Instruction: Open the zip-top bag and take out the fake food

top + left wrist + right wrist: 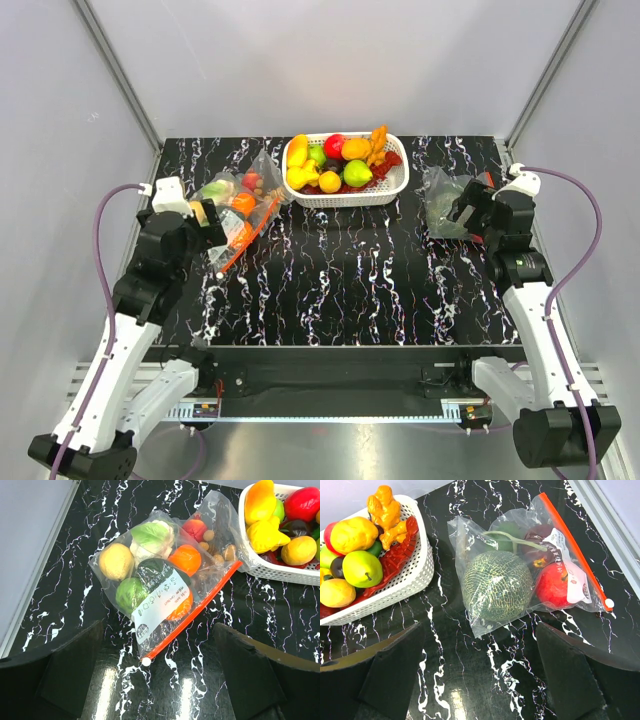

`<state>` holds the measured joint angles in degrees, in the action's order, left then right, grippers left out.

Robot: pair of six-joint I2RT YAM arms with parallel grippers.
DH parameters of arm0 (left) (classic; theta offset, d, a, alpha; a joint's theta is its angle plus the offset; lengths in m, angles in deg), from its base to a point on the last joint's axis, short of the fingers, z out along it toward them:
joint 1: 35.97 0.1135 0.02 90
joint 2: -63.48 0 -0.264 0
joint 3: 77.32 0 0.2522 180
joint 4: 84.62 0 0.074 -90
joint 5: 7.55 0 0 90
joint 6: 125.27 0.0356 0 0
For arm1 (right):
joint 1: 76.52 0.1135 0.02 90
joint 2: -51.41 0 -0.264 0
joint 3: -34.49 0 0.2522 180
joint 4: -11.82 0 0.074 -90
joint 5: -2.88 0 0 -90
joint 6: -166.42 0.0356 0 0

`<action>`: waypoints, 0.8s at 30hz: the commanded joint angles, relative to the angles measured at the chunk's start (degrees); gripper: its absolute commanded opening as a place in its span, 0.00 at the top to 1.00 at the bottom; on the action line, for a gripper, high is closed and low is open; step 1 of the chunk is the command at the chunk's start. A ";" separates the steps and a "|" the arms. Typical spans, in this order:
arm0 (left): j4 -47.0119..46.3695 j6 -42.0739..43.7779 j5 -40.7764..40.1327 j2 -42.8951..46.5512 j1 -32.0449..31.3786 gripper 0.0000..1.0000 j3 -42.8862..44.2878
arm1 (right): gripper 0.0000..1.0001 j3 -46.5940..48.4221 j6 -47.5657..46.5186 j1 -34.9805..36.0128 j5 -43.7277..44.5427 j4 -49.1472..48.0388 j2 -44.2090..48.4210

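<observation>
A large clear crinkly zip-top bag (216, 511) lies against the white basket. Inside it I see a glossy red round fruit (194, 528) and a bunch of tan-brown balls (218, 554). Its orange-red zip strip shows clearly. The bag also shows in the top view (264, 172). My left gripper (157, 667) is open and empty, hovering just in front of the bag; in the top view it sits at the left (210, 230). My right gripper (480, 667) is open and empty at the far right (462, 212).
The large clear bag with an orange-red zip strip (150, 580) also holds green, yellow and orange fruits. Another orange-red zip bag (520, 575) with a netted melon and a red apple lies before my right gripper. A white basket (345, 195) of fruit stands at the back middle.
</observation>
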<state>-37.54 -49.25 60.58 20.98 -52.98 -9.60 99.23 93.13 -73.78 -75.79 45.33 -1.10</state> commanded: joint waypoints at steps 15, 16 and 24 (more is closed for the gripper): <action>-8.86 -2.04 -12.21 -14.17 -10.56 0.01 7.38 | 0.00 1.93 0.25 0.24 -8.07 -1.29 -3.56; -10.02 -0.63 -16.06 -18.71 -12.76 0.01 8.35 | 0.00 1.93 0.17 0.25 -8.34 -1.29 -3.56; -27.16 17.63 -3.55 -36.14 -17.70 0.01 13.89 | 0.00 1.23 -0.10 0.25 -9.31 -1.11 -3.56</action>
<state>-54.19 -41.97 52.69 -11.83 -70.47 1.04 99.23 93.19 -73.78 -83.79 45.26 -5.03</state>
